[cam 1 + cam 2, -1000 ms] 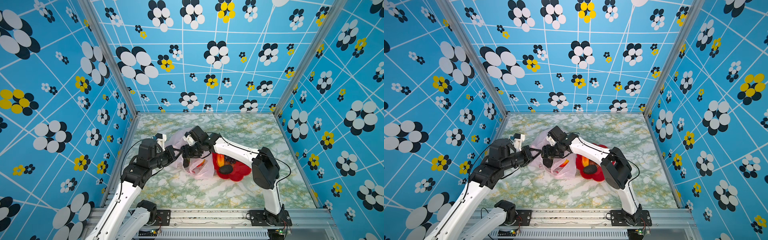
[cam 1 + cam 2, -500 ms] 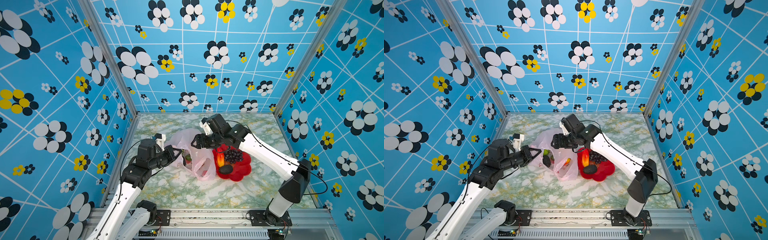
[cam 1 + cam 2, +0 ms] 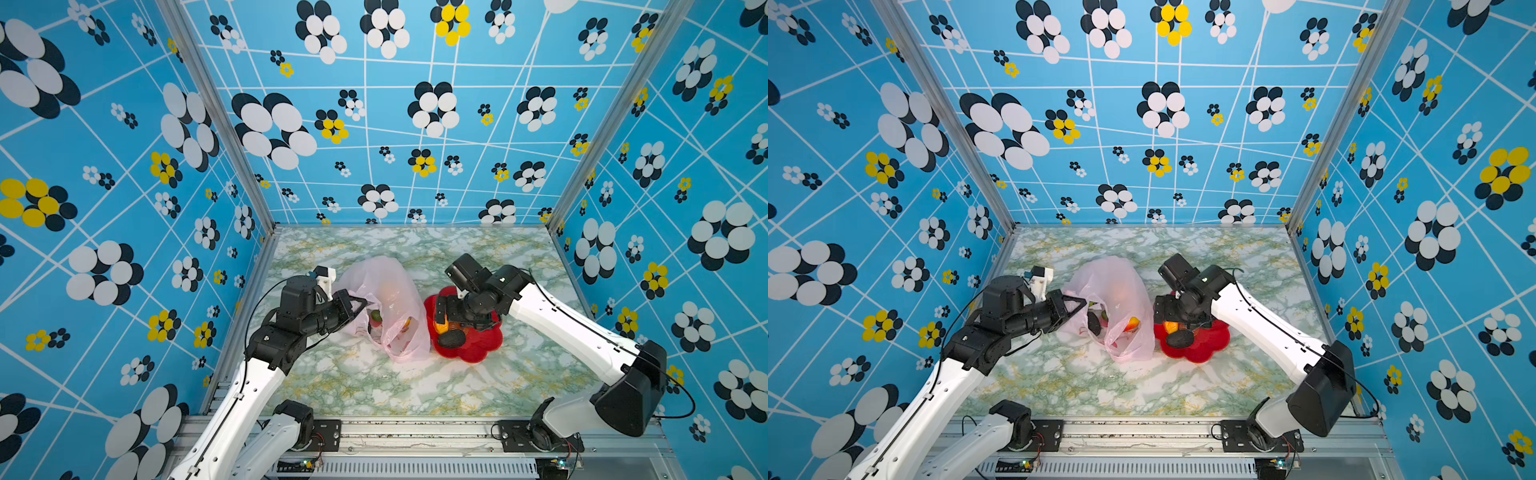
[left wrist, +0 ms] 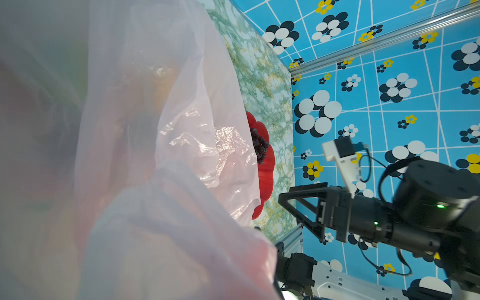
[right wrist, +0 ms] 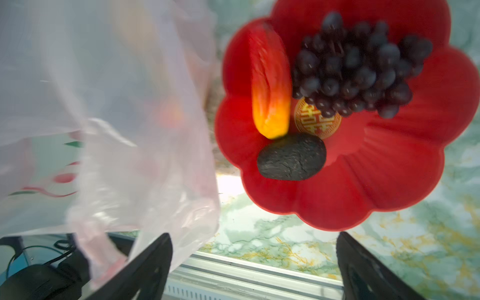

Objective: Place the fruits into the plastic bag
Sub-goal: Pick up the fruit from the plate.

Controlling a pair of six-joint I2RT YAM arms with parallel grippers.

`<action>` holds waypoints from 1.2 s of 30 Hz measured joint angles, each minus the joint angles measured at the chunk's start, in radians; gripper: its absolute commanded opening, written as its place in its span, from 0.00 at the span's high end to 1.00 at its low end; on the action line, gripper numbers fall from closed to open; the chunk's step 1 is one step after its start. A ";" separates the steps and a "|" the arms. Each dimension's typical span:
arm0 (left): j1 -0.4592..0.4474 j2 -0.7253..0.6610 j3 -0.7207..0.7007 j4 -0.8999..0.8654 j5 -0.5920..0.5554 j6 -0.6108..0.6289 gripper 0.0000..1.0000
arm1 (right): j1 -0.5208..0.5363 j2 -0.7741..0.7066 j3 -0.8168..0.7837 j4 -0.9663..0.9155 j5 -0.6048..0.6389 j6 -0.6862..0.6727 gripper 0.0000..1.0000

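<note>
At the left, the left tool [image 3: 356, 304] is pinching the rim of the plastic bag [image 3: 388, 291] with its jaws closed on the thin film. The bag is lying crumpled in the middle of the marbled counter [image 3: 374, 386], just beside the red flower-shaped plate [image 3: 482, 349], which is standing to its right. Through the pale pink film some fruits are showing inside the bag: a green one [image 3: 376, 316], an orange-yellow one [image 3: 409, 322] and a dark avocado [image 3: 1093, 323]. On the plate three more fruits are lying close together: a red-yellow fruit [image 5: 270, 85], a second dark avocado [image 5: 292, 161] that is touching its yellow end, and a bunch of dark purple grapes [image 5: 358, 70]. The right tool [image 5: 254, 235] is hanging over the plate with its jaws spread wide apart, and it is holding nothing.
</note>
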 measured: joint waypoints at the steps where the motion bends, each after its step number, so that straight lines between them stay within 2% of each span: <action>1: -0.001 0.000 0.003 0.000 0.000 0.002 1.00 | -0.003 -0.005 -0.040 0.005 -0.004 0.023 0.01; 5: -0.003 0.001 0.015 0.000 0.000 0.011 1.00 | -0.013 -0.020 -0.152 0.057 -0.026 0.109 0.05; 9: -0.007 0.000 0.016 -0.001 0.000 0.013 1.00 | -0.047 -0.016 -0.200 0.133 -0.050 0.164 0.08; 22: -0.009 -0.032 0.016 -0.008 -0.001 0.012 1.00 | -0.104 0.171 -0.201 0.280 -0.098 0.192 0.11; 27: -0.009 -0.033 0.016 -0.009 -0.004 0.012 1.00 | -0.111 0.217 -0.202 0.310 -0.110 0.192 0.15; 31: -0.009 -0.033 0.016 -0.008 -0.004 0.012 1.00 | -0.111 0.234 -0.206 0.323 -0.114 0.190 0.24; 36: -0.009 -0.032 0.016 -0.008 -0.004 0.012 1.00 | -0.113 0.234 -0.206 0.339 -0.117 0.187 0.44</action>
